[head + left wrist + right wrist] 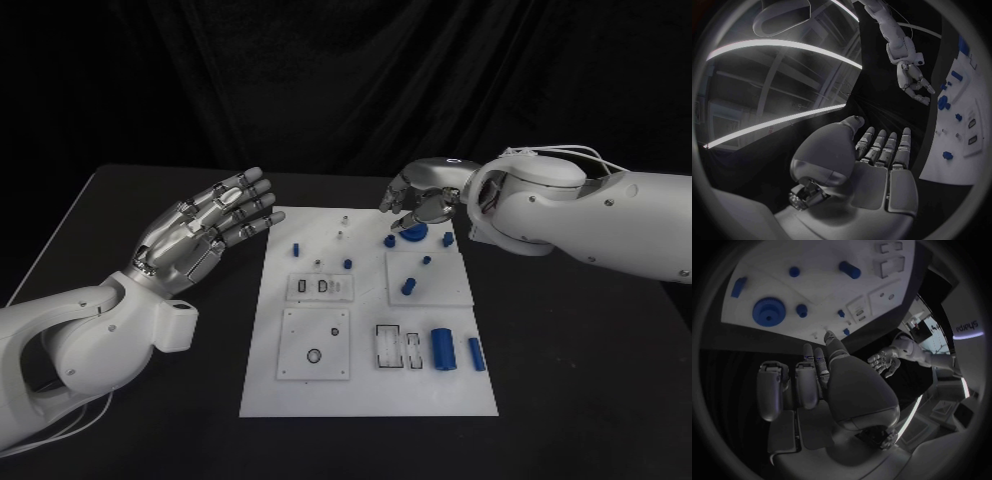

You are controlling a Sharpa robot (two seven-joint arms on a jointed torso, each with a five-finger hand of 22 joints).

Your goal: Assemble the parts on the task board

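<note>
The white task board [368, 395] lies in the middle of the black table. Several small blue parts stand on its far half, among them a round blue disc [414, 233] and a short peg [408, 287]. Two blue cylinders [443, 349] lie near its right edge. My right hand [423, 200] hovers over the board's far right corner, just above the disc [769, 311], fingers loosely bent and holding nothing. My left hand [216, 228] is raised to the left of the board, palm flat, fingers straight and apart [879, 155], empty.
White inset plates with slots and holes [315, 343] sit on the board's near half. Bare black table [577, 400] surrounds the board on both sides. A dark curtain hangs behind the table.
</note>
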